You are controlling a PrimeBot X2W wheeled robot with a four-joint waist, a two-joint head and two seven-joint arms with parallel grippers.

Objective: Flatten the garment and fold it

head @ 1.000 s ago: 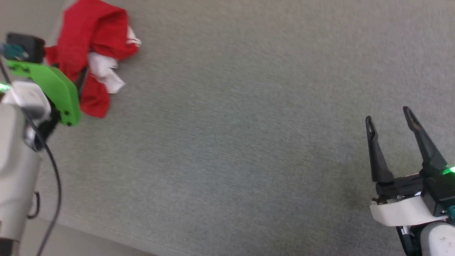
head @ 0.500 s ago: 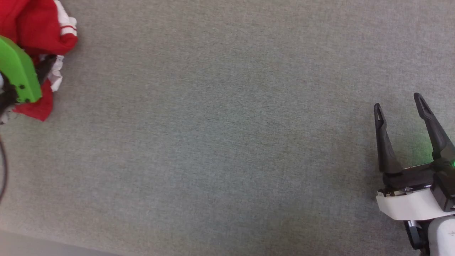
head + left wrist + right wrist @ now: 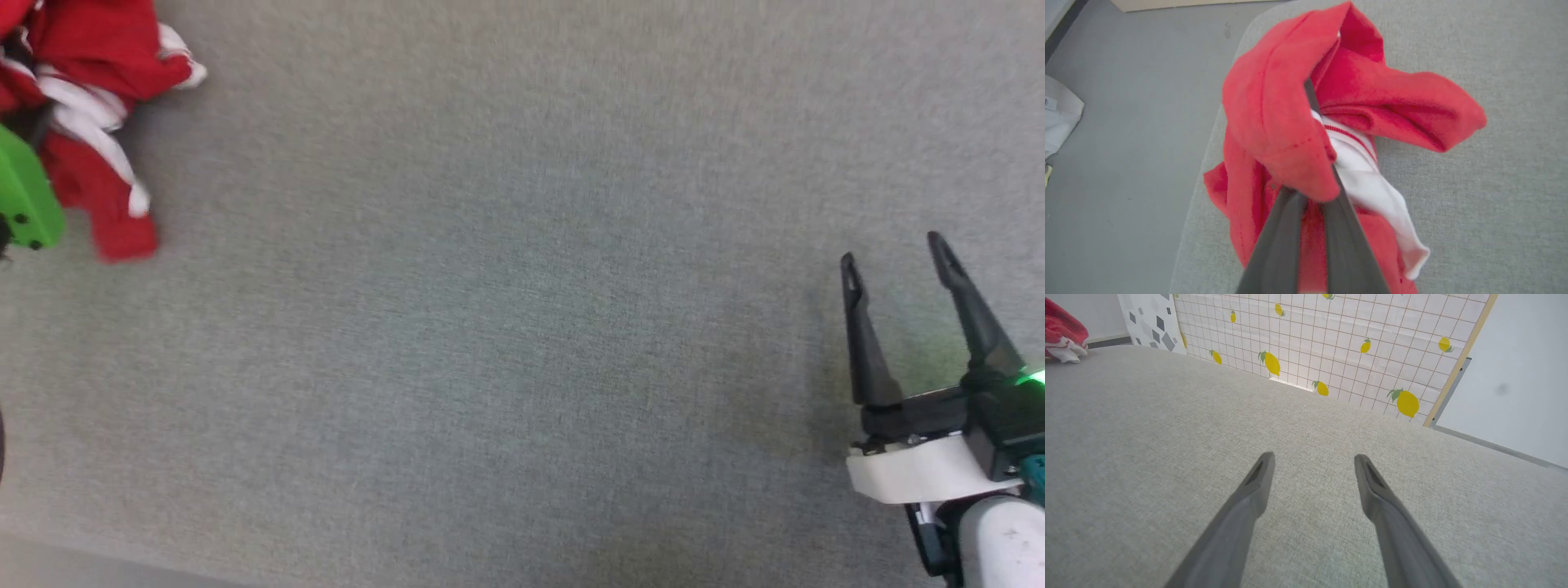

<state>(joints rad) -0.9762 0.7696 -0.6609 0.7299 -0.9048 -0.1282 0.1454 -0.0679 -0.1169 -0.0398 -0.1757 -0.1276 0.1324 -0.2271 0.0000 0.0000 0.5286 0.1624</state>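
Garment (image 3: pixel 1274 122): red jersey T-shirt, bunched in a heap at the left edge of the grey fabric surface (image 3: pixel 522 327), beside its rounded corner; a white sleeve spills out.
Left gripper (image 3: pixel 1310 204): fingers pressed together, pinching a red fold.
Right gripper (image 3: pixel 892 253): fingers spread, holding nothing, near the right edge.
Progress: we judge nothing flattened or folded yet.
Room: we see open surface from heap to right gripper; the floor (image 3: pixel 1126 122) lies just past the left edge.

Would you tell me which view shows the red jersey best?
The left wrist view: the red jersey sits close and central, folds clear. The head view crops it at its upper-left corner; the right wrist view catches a distant scrap.
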